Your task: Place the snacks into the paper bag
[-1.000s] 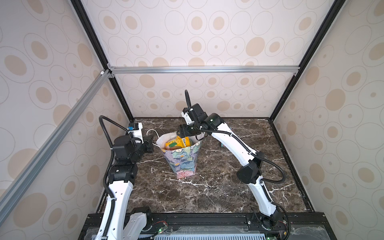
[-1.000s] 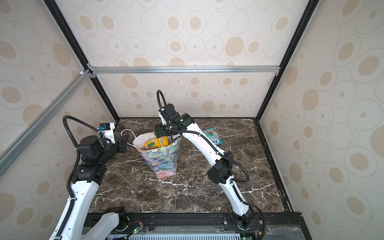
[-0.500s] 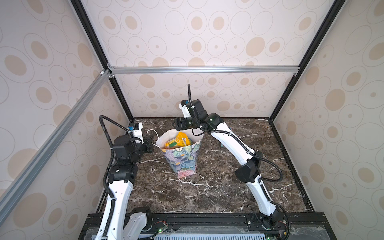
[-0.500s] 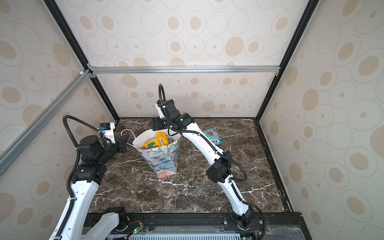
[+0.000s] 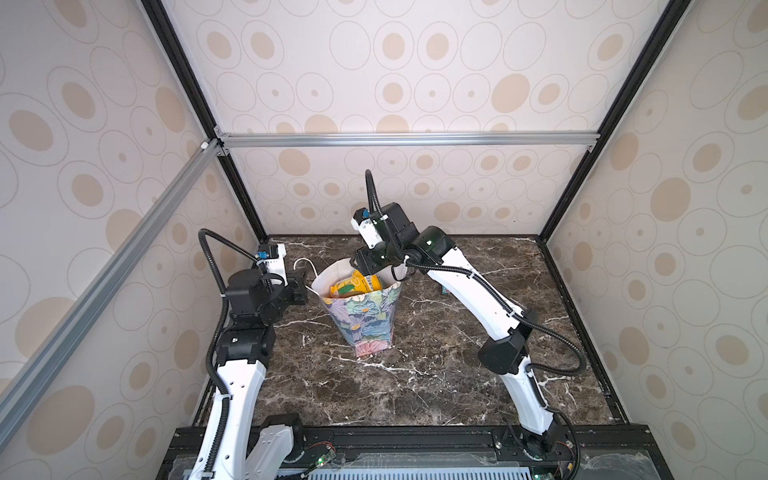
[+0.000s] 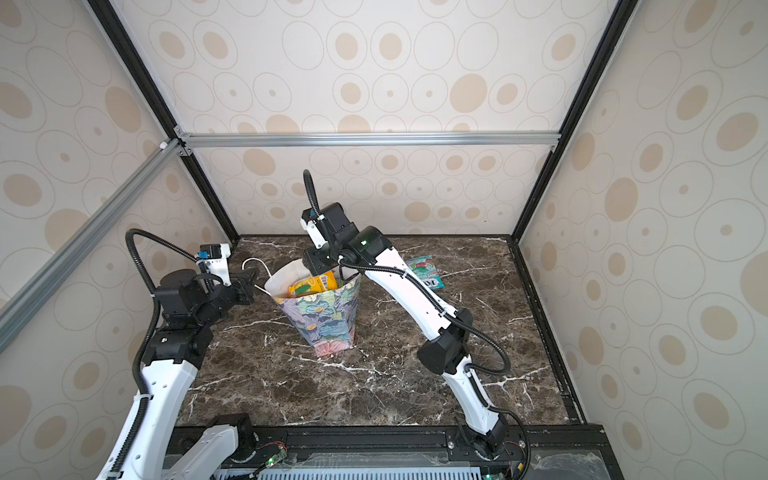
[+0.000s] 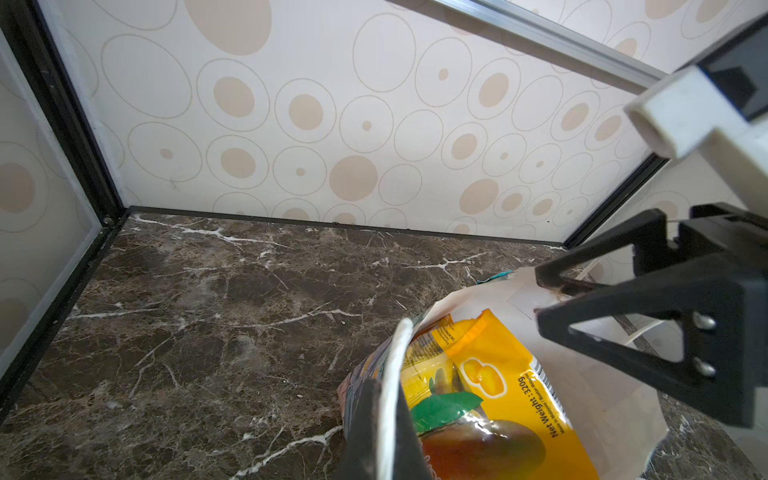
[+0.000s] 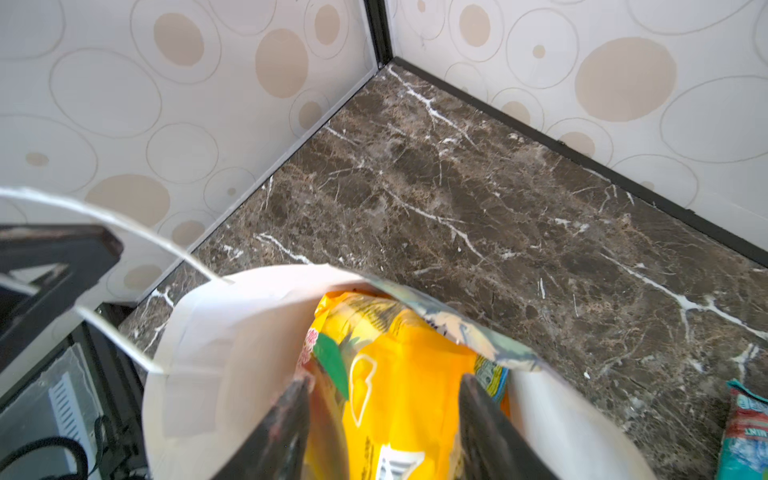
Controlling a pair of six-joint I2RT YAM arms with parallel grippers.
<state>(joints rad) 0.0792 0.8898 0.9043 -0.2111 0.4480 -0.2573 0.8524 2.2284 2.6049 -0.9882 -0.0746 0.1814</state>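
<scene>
The floral paper bag (image 5: 368,322) (image 6: 330,322) stands upright mid-table, with its white inside showing. My left gripper (image 5: 306,287) (image 7: 384,419) is shut on the bag's white cord handle (image 5: 302,262). A yellow snack packet (image 5: 356,284) (image 8: 409,374) pokes out of the bag's mouth above other packets. My right gripper (image 5: 365,269) (image 8: 384,388) hangs at the mouth, its jaws apart on either side of the yellow packet; no grip shows. A teal snack packet (image 6: 424,272) (image 8: 746,432) lies on the table behind the right arm.
The dark marble table (image 5: 415,386) is boxed in by patterned walls on three sides and black corner posts (image 5: 245,199). An aluminium bar (image 5: 407,139) crosses high at the back. The right forearm (image 5: 469,286) slants over the table right of the bag.
My right gripper lifted above the bag, then came back down to its mouth with its jaws narrower. The yellow packet shifted a little inside. The left gripper kept hold of the cord handle.
</scene>
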